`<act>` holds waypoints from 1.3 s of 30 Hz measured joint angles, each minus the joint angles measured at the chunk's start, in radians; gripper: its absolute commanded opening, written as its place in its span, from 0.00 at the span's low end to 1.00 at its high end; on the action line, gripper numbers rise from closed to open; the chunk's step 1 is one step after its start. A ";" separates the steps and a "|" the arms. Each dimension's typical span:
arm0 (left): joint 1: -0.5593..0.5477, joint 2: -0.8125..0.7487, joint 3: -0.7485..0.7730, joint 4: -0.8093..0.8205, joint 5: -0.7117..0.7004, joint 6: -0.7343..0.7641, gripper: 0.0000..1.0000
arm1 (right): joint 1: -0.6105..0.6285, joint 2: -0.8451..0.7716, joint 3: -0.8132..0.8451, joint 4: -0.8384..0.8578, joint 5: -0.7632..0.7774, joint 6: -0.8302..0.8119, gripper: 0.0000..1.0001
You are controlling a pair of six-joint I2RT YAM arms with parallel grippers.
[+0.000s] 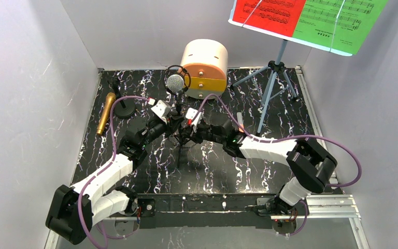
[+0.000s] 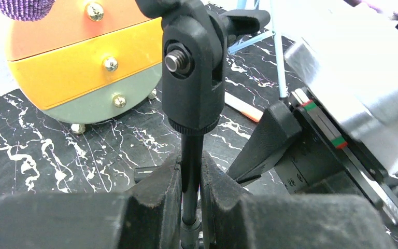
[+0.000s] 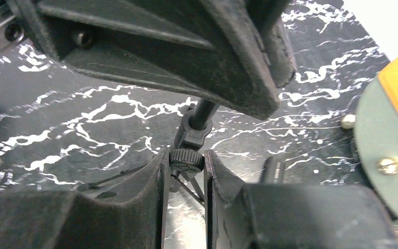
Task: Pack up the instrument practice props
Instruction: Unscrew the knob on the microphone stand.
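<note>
Mic tripod stands mid-table, just in front of the drawer cabinet, with the silver-headed purple microphone on top. Both hands grip it: left hand is clenched on the thin shaft, right hand is clenched on the knurled collar lower down.

Judged early in the task, nothing looks packed. Gold microphone lies at the left of the table. Sheet-music tripod stands upright back right, carrying the red sheet and green sheet.

Only the wrist views show the grips; in the top view the arms crowd the stem. The right wrist view shows the legs fanning out under the collar. Only the top view shows the gold microphone and the sheets.
</note>
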 measured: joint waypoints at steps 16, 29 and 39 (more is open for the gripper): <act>-0.013 -0.023 -0.010 -0.016 0.008 0.036 0.00 | -0.004 -0.079 -0.077 -0.031 0.056 0.156 0.63; -0.026 -0.031 -0.048 0.046 -0.005 0.058 0.00 | -0.108 -0.084 -0.200 0.277 -0.081 0.743 0.67; -0.027 -0.023 -0.048 0.054 -0.013 0.066 0.00 | -0.134 0.023 -0.150 0.336 -0.189 0.890 0.59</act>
